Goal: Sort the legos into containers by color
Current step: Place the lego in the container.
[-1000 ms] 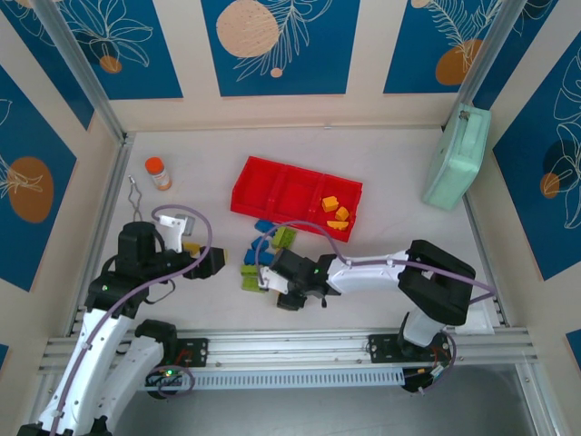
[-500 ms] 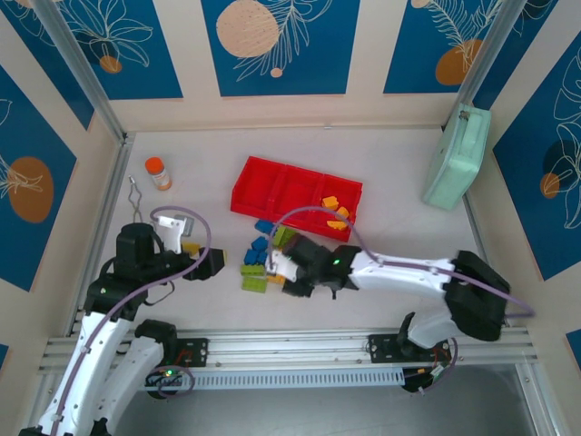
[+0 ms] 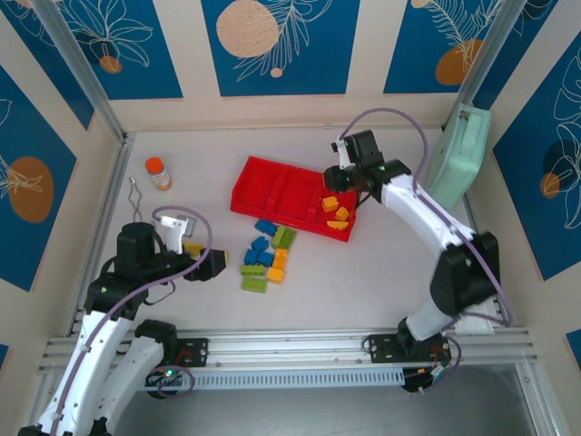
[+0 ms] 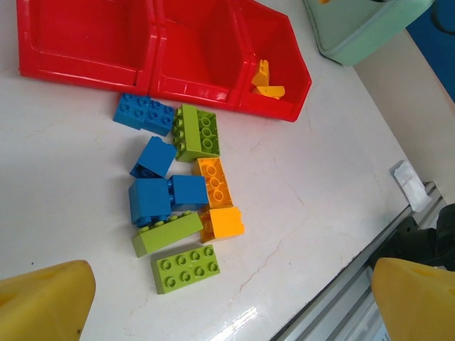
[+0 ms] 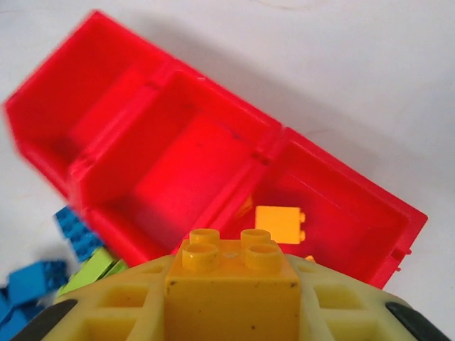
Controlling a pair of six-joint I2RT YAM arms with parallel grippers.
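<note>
The tray (image 3: 240,194) is a long red plastic piece with low walls, split into three square compartments in a row, lying at a slant in the middle of the desk (image 3: 399,263). The left and middle compartments show bare red floor. The right one holds a few yellow-orange bricks (image 3: 336,211). The right pincer (image 3: 338,174) hangs over the far rim of that right compartment, closed on a yellow-orange brick (image 5: 231,273) with four studs up, which sits square between its fingers. The loose bricks (image 4: 181,192) lie in a tight cluster on the desk just in front of the tray's near wall. They are blue, lime green and yellow-orange, several touching one another, and the farthest blue brick (image 4: 142,114) lies just beside that wall. The left pincer (image 4: 229,302) is spread wide with nothing in it, its yellow fingers (image 4: 43,302) hovering on the near-left side of the cluster. Bare desk runs from the cluster to the near rail (image 3: 300,341) and out to the right. A mint-green case (image 3: 457,156) leans at the right wall, well apart from the tray, and an orange-capped bottle (image 3: 158,173) stands near the left wall.
</note>
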